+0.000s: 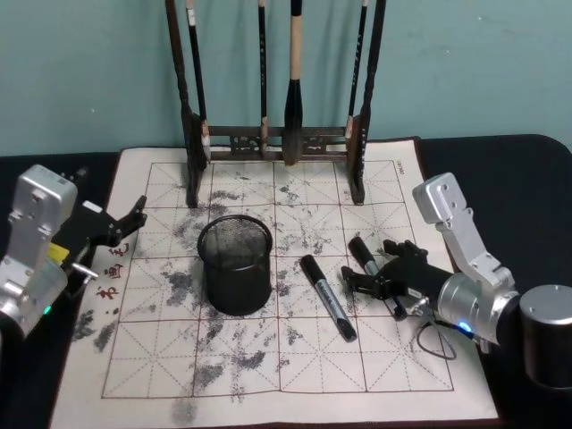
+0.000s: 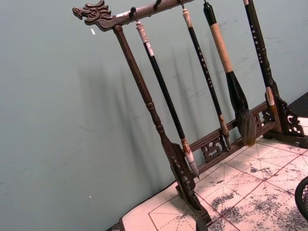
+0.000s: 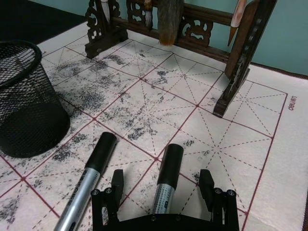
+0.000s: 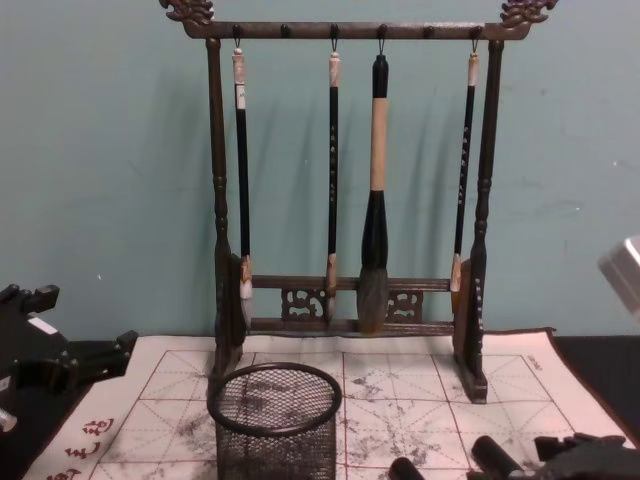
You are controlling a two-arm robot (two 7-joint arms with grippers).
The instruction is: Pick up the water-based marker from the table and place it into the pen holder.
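So the right arm comes in from the right side of the counter, silver forearm angled down and wrist bent so the right gripper sits low over the white mat, pointing toward the robot's left. Its fingers are spread wide and straddle the water-based marker. In the right wrist view there's a gap of mat on either side of the barrel, so nothing is gripped. The marker lies flat on the mat, black cap end pointing away from the gripper toward the brush rack.

A second marker lies flat just beside it, on the side nearer the pen holder, outside the fingers and roughly parallel. The pen holder stands upright near the middle of the mat, to the robot's left of both markers and apart from them. You can see right through the mesh, nothing inside.

The left arm is parked at the left edge of the mat, with the left gripper held above the edge where the red characters are, black fingers apart and holding nothing. The rack stands along the back of the mat with four brushes hanging from it.
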